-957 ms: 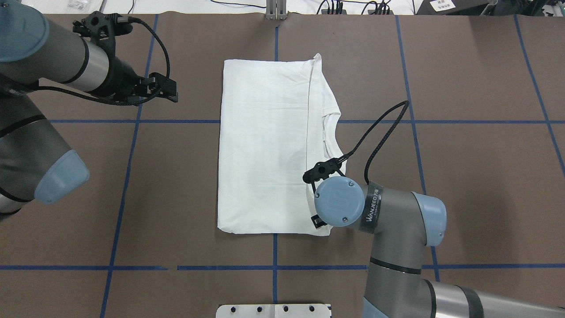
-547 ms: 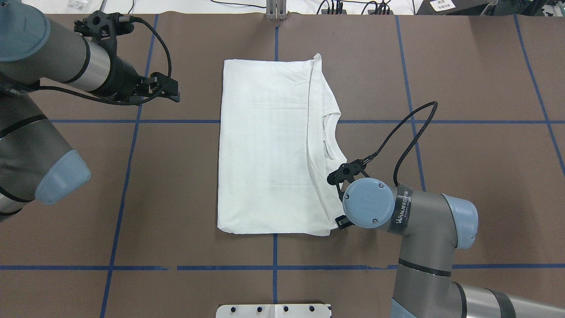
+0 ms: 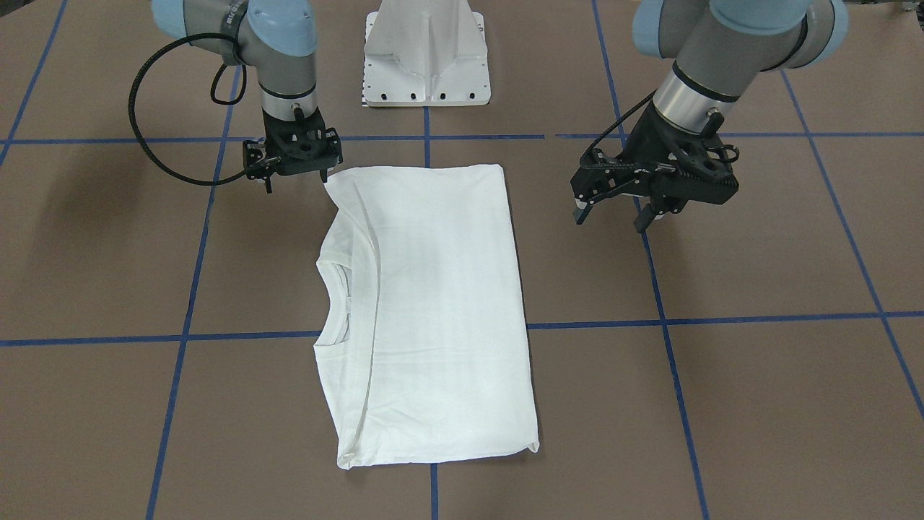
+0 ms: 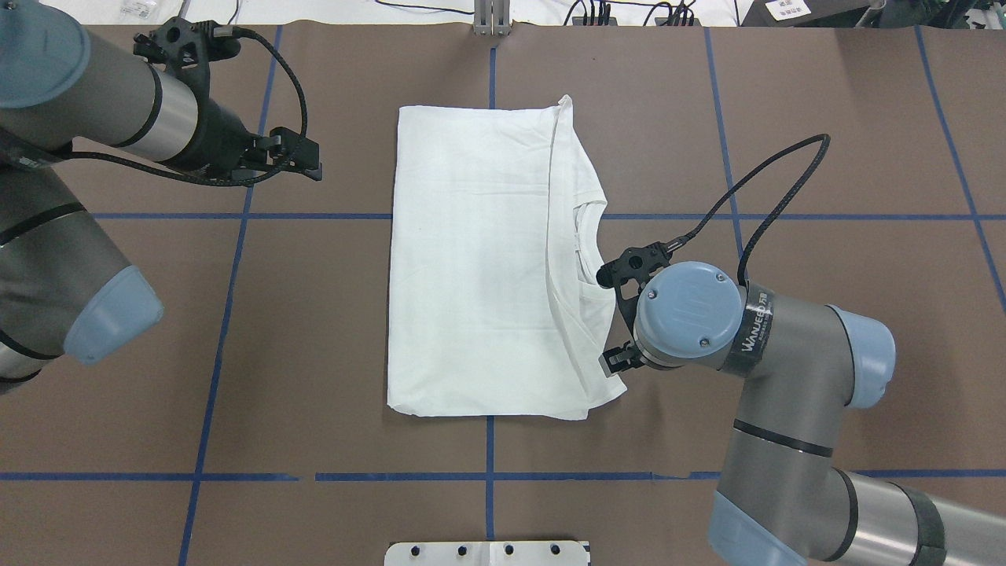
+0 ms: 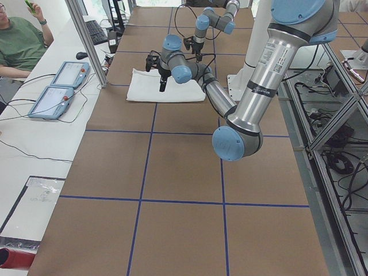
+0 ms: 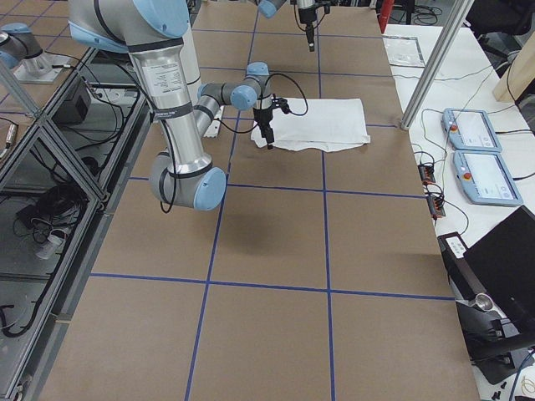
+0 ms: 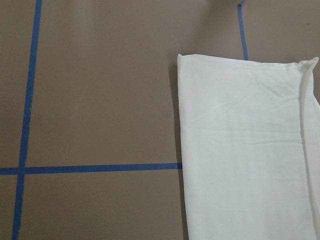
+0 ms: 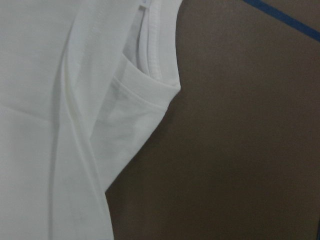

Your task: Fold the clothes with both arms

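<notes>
T-shirt (image 4: 487,267), white and folded into a tidy rectangle, lies flat in the middle of the brown tabletop (image 4: 825,118). Its long axis runs straight away from the robot, and its ribbed collar (image 4: 585,244) is notched into the long edge on the robot's right. The right gripper (image 3: 294,177) is the nearer one. It hangs just beside that right long edge, between the collar and the near corner, with its jaws spread and nothing between them; whether a finger brushes the cloth I cannot tell. The right arm (image 4: 786,354) is bent at the elbow with the wrist turned straight down, so its wrist camera looks onto the end of the collar and the bare tabletop beside it. The left gripper (image 3: 610,217) hovers well apart from the shirt, off the opposite long edge and raised above the tabletop, jaws likewise spread and empty. The left arm (image 4: 94,102) reaches in with the wrist tilted forward, and its camera takes in the far short end. By the look of it, the next fold would halve the rectangle along its length, so each gripper needs a corner of one short end, and the left has farther to travel
</notes>
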Motion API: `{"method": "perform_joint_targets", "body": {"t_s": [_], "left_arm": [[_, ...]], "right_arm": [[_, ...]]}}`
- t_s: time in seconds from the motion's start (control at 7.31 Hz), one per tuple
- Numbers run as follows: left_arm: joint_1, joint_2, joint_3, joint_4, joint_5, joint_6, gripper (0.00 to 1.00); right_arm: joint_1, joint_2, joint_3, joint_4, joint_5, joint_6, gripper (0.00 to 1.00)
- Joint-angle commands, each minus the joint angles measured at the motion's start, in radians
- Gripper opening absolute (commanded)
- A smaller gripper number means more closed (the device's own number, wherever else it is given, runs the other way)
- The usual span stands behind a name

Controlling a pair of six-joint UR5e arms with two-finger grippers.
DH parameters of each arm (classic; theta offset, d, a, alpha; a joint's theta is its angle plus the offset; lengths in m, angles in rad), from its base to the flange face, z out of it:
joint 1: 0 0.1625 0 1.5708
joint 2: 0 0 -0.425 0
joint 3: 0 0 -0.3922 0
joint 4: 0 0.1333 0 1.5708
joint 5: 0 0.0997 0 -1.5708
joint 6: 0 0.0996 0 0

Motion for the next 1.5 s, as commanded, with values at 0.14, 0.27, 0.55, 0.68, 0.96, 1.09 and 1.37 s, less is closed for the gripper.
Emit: {"method": "perform_joint_targets", "body": {"t_s": [0.14, 0.27, 0.55, 0.68, 0.96, 1.09, 1.37], "left_arm": [[0.0, 0.004, 0.003, -0.001, 0.001, 0.002, 1.0], [0.0, 0.007, 0.003, -0.004, 0.001, 0.002, 1.0], [0.0, 0.012, 0.014, -0.013, 0.001, 0.005, 1.0], [0.0, 0.012, 0.016, -0.015, -0.001, 0.005, 1.0], [0.0, 0.01, 0.02, -0.015, -0.001, 0.002, 1.0], [0.0, 0.009, 0.02, -0.015, -0.001, 0.002, 1.0], [0.0, 0.009, 0.02, -0.015, -0.001, 0.0, 1.0]], "right_arm": [[0.019, 0.165, -0.137, 0.008, -0.002, -0.007, 1.0], [0.022, 0.199, -0.211, 0.04, -0.016, -0.012, 1.0], [0.023, 0.221, -0.306, 0.136, -0.037, -0.022, 1.0], [0.025, 0.242, -0.36, 0.17, -0.039, -0.022, 1.0], [0.03, 0.236, -0.366, 0.169, -0.039, -0.031, 1.0], [0.036, 0.23, -0.368, 0.166, -0.037, -0.038, 1.0], [0.039, 0.215, -0.374, 0.163, -0.031, -0.039, 1.0]]}}
